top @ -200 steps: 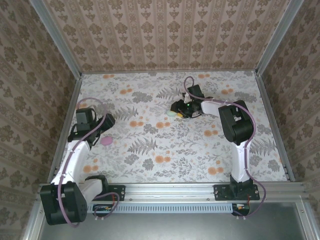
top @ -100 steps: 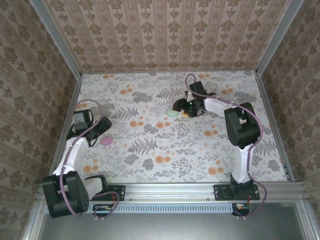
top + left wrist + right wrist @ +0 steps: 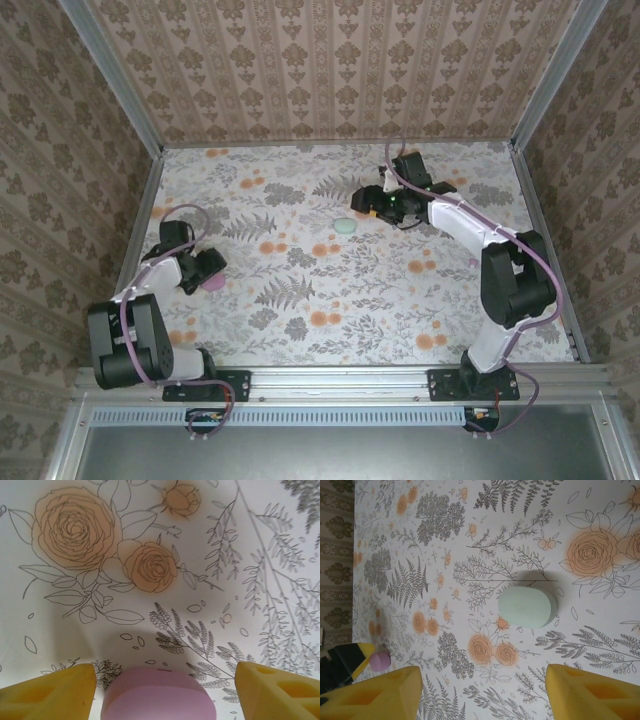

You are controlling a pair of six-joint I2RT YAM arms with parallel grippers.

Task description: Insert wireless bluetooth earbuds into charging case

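Nearest, on the left of the floral tabletop (image 3: 330,290), the left hand (image 3: 203,268) hangs low beside a pink case (image 3: 159,695), a rounded oval shell lying flat with its lid down. From the left wrist, its yellow fingers (image 3: 55,692) stand wide apart, one on each side of the pink case. Bare tabletop shows between each finger and the shell, so the hand brackets the case without touching or holding it.

Farther back and towards the middle lies a mint-green case (image 3: 527,606), also a smooth oval with its lid down, flat on the print and well apart from the pink one.

Just beyond it, to the far right, is the right hand (image 3: 372,203). Its fingers (image 3: 595,690) are spread wide with nothing between them. The mint case lies ahead of the fingertips, near but clear of them.

As for progress, both shells look closed, and I cannot tell where the earbuds are or whether any already sit inside either shell. Neither hand carries anything, so as far as can be judged no insertion is under way. If the buds are still out, everything is left: open a case, steady it, fetch each bud and seat it in its well. If they are in, only these closed shells are left to tidy. The left hand looks placed to close on the pink case.
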